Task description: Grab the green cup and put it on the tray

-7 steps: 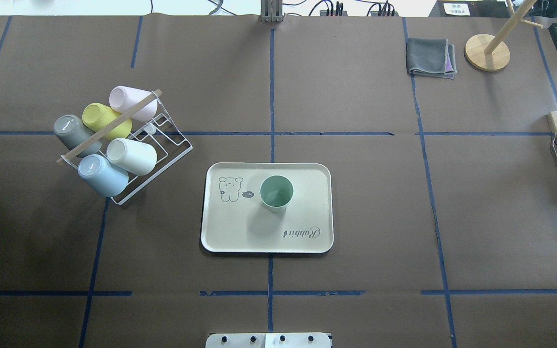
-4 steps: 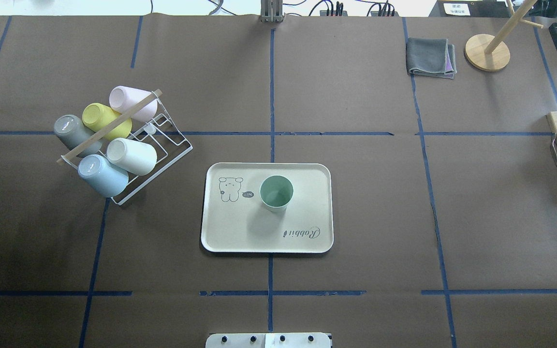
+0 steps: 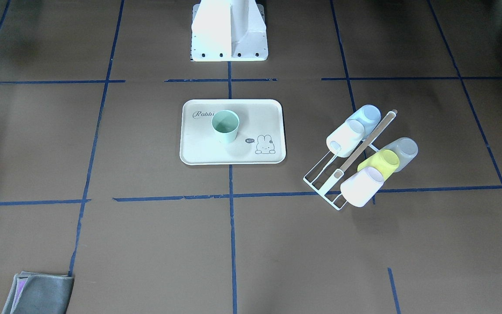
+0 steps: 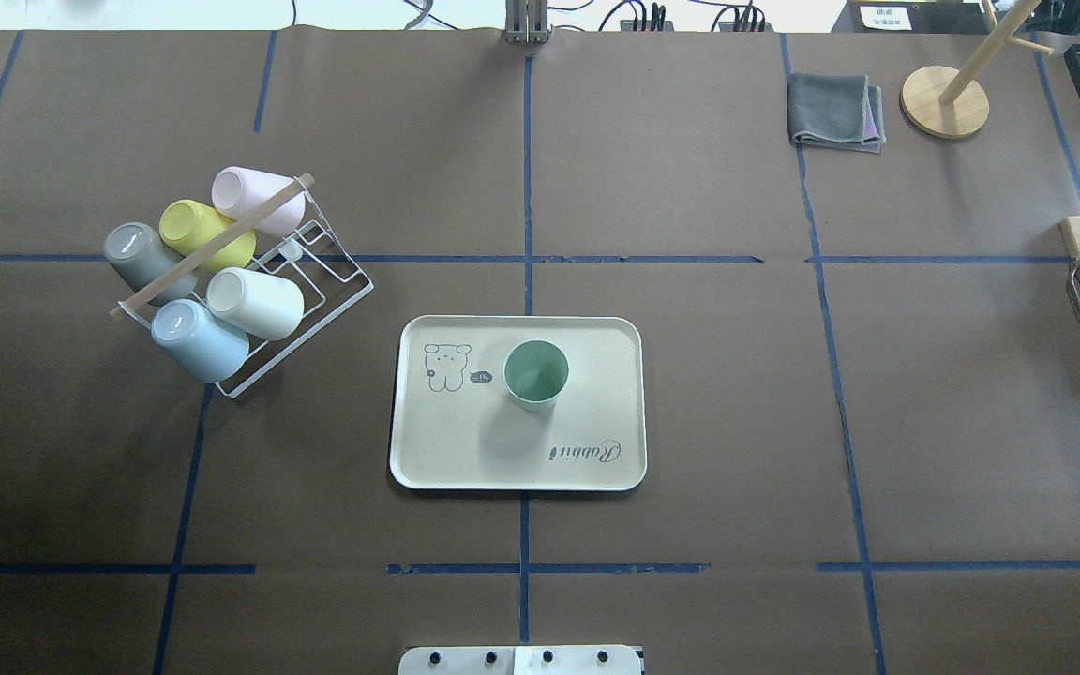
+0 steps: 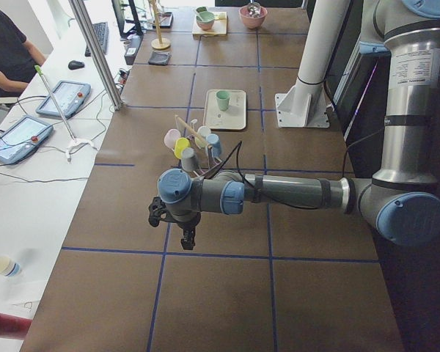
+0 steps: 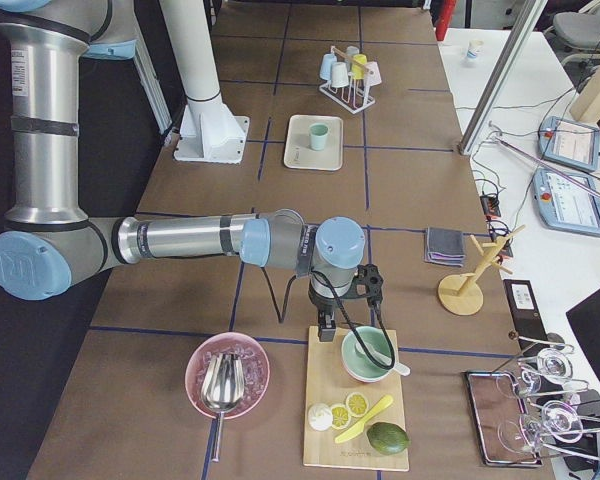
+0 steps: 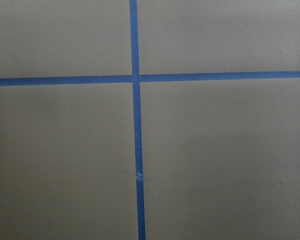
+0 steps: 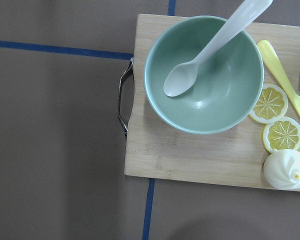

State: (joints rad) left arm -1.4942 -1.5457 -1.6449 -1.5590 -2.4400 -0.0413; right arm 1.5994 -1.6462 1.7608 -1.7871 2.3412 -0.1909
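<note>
Frontally, from the operators' side: small pale mint-green plastic cup [image 3: 225,126] upright, mouth up, on cream rectangular raised-rim tray [image 3: 198,146], near its middle and covering the end of the script word, legible only as "Rabbi". Bunny drawing and tiny speech bubble toward the opposite corner, the bubble's lettering too small to read. Apart from the tray, white wire rack with wooden bar [image 3: 365,143], carrying tilted tumblers: light blue [image 3: 366,114], white [image 3: 344,139], grey [image 3: 403,150], yellow-green [image 3: 379,162], pale pink [image 3: 361,187].

Overhead: cup slightly beyond the tray's middle, "Rabbit" readable in full, upside down from this side. Folded grey cloth [image 4: 835,111] and round-based wooden stand [image 4: 944,101] at far right.

From the robot's left end: left gripper [image 5: 187,240] hanging over brown-paper-covered table [image 5: 227,293], well apart from tray and rack; it is open.

From the right end: right gripper [image 6: 325,332] at the edge of bamboo cutting board [image 6: 330,400], near green bowl [image 6: 360,365] with white spoon [image 6: 385,352]; likewise open.

Left wrist: crossing blue tape lines [image 7: 135,125] only.

Right wrist: bowl, spoon, lemon slices [image 8: 271,102], board's metal handle [image 8: 121,97].
</note>
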